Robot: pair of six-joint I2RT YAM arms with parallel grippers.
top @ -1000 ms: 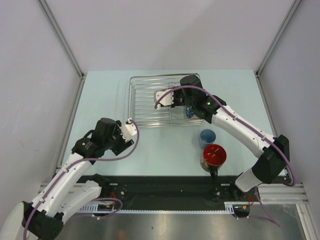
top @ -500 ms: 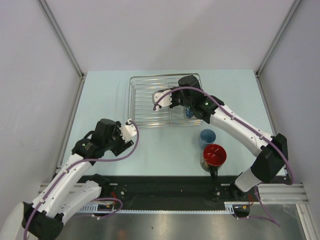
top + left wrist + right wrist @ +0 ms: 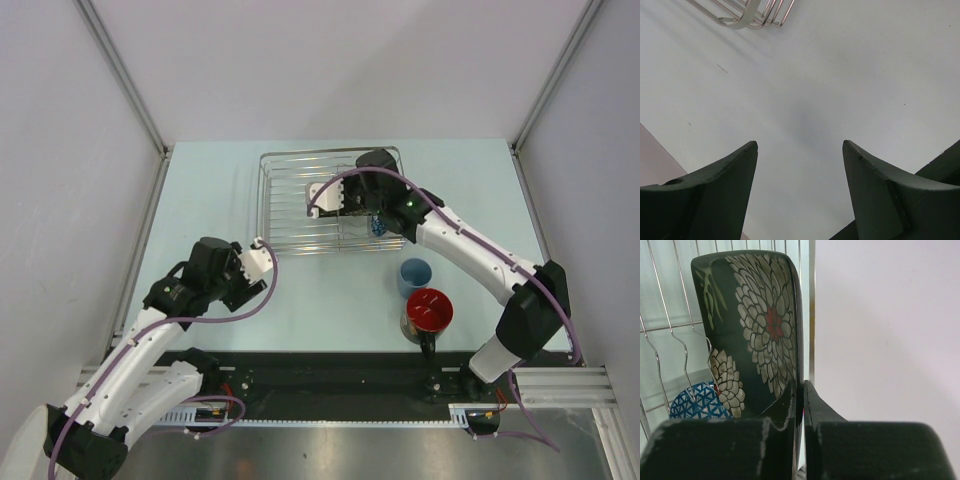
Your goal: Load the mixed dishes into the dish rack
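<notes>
A square black plate (image 3: 760, 315) with a pale flower pattern stands on edge inside the dish rack (image 3: 811, 300), next to its side rim. My right gripper (image 3: 800, 385) is shut on the plate's edge. From above, the right gripper (image 3: 345, 197) hangs over the right half of the wire dish rack (image 3: 285, 200) and hides the plate. A blue net-patterned round dish (image 3: 697, 402) lies in the rack's corner (image 3: 377, 226). The light blue cup (image 3: 415, 275) and the dark mug with a red inside (image 3: 428, 312) stand on the table. My left gripper (image 3: 800, 145) is open over bare table.
The left gripper (image 3: 262, 255) sits just off the rack's near left corner (image 3: 742, 20). Cup and mug stand close together near the right arm's base. Grey walls close in the table on the left, right and back.
The right arm has shifted slightly over the rack with the plate still gripped. The left arm has stayed where it was.
</notes>
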